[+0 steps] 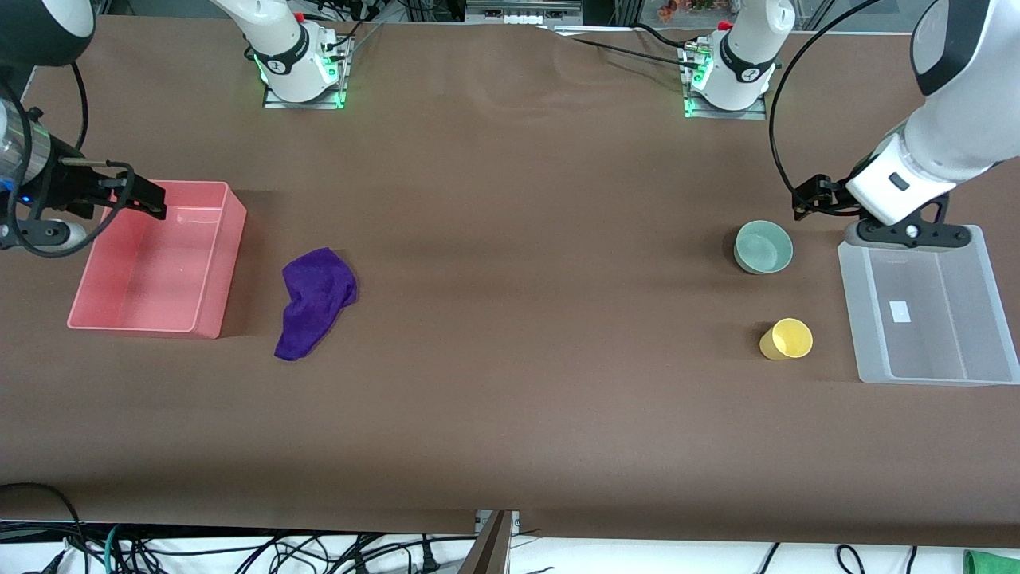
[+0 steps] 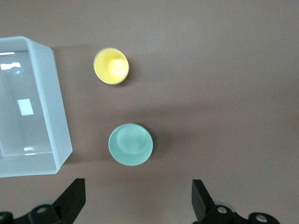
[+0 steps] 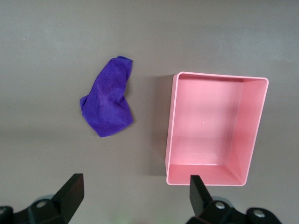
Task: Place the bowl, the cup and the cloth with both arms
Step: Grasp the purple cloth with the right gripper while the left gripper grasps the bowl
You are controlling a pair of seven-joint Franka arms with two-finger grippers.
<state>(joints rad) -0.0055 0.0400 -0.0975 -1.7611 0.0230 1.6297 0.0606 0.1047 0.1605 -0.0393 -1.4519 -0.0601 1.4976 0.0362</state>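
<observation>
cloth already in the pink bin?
No, the purple cloth lies on the table beside the pink bin, not in it.

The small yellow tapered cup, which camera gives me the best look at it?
The left wrist view: it looks straight down into the small yellow tapered cup, showing its round rim and inside, with the pale mint-green bowl and the clear plastic bin beside it. The front view shows the cup smaller and from an angle. The right wrist view misses it.
</observation>
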